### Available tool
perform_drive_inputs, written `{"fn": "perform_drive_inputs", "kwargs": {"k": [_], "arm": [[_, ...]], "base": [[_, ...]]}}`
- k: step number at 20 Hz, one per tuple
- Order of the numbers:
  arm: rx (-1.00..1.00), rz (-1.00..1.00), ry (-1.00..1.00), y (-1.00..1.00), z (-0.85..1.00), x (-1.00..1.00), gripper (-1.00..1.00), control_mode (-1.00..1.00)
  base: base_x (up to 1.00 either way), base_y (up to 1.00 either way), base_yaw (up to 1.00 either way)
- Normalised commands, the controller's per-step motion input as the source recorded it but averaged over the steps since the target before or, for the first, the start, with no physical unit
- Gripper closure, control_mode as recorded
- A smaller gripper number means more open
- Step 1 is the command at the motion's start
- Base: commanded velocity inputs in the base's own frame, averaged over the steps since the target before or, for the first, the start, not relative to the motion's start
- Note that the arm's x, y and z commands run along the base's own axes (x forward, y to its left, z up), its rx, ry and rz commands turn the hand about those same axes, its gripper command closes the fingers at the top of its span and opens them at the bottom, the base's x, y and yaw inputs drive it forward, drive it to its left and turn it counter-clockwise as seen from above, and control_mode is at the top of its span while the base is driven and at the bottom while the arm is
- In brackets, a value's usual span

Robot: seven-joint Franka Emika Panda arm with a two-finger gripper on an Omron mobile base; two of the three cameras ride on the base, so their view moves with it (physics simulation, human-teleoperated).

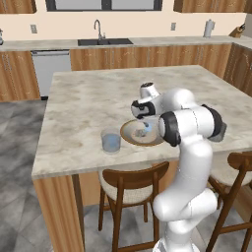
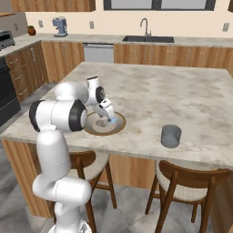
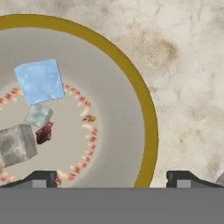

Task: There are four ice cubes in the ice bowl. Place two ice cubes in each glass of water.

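End effector (image 3: 112, 177) released, low over ice bowl (image 3: 148, 113) rim; ice cube (image 3: 39, 81) inside; bare counter (image 3: 192, 65) beyond.

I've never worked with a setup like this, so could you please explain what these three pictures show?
It's a simulated kitchen. A white robot arm works at an island counter. Two pictures come from cameras behind the arm, on its left and right; the third looks along its gripper. On the counter are a wooden-rimmed bowl and two glasses, one on each side. The gripper hangs open over the bowl, holding nothing. The hand view shows a blue ice cube and greyer cubes inside.
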Motion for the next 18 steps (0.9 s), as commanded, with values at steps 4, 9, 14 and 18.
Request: {"fn": "perform_drive_inputs", "kwargs": {"k": [4, 9, 14, 18], "arm": [[-0.02, -0.03, -0.06, -0.11, -0.03, 0.36, -1.0, -1.0], [0.0, 0.0, -0.01, 0.0, -0.18, 0.24, -1.0, -1.0], [0.0, 0.0, -0.03, 0.0, -0.23, 0.29, -1.0, -1.0], [0.0, 0.0, -0.02, 0.0, -0.2, 0.36, -1.0, -1.0]], "base": [[0.0, 0.0, 0.0], [0.0, 0.0, 0.0], [0.0, 0.0, 0.0], [0.0, 0.0, 0.0]]}}
